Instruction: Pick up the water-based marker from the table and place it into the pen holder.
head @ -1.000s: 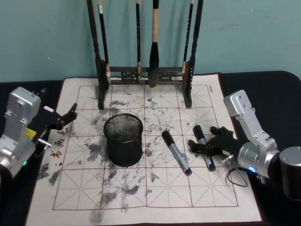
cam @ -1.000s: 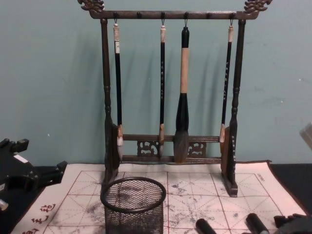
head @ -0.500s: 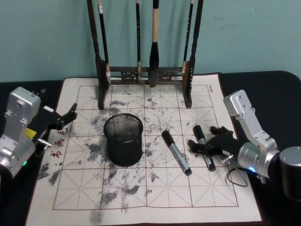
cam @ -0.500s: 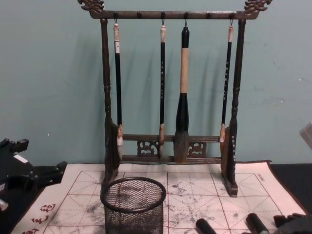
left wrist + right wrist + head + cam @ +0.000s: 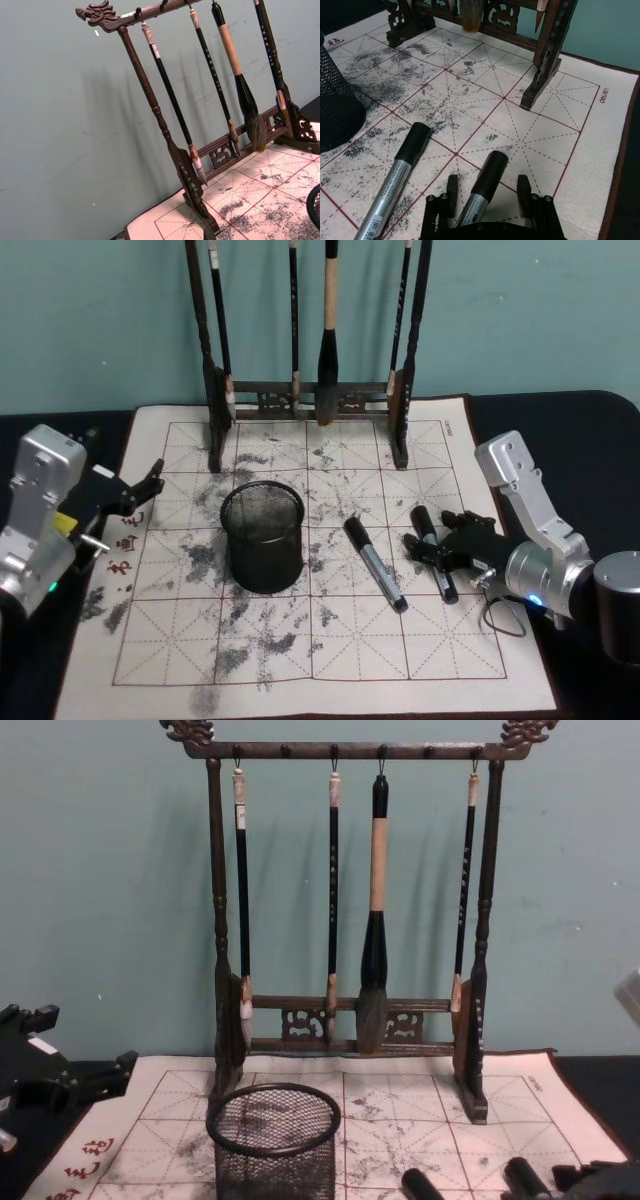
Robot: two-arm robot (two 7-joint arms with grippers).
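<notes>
**Right pincer astride a marker**

We find the right pincer (image 5: 421, 552) low over the gridded mat (image 5: 330, 650), its fingers spread to either side of a marker (image 5: 421, 517) that lies flat, with its black cap pointing out past the fingertips. Just beside the pincer, toward the robot's left, a second marker (image 5: 376, 566) lies on the mat at a slant. Farther that way we see the pen holder (image 5: 262, 555) standing upright. Well beyond the pincer, at the mat's far edge, the brush rack (image 5: 216, 410) stands with its brushes hanging. Far across the mat from it, the left pincer (image 5: 148, 488) sits parked at the left edge, over the black bench (image 5: 590, 430).
</notes>
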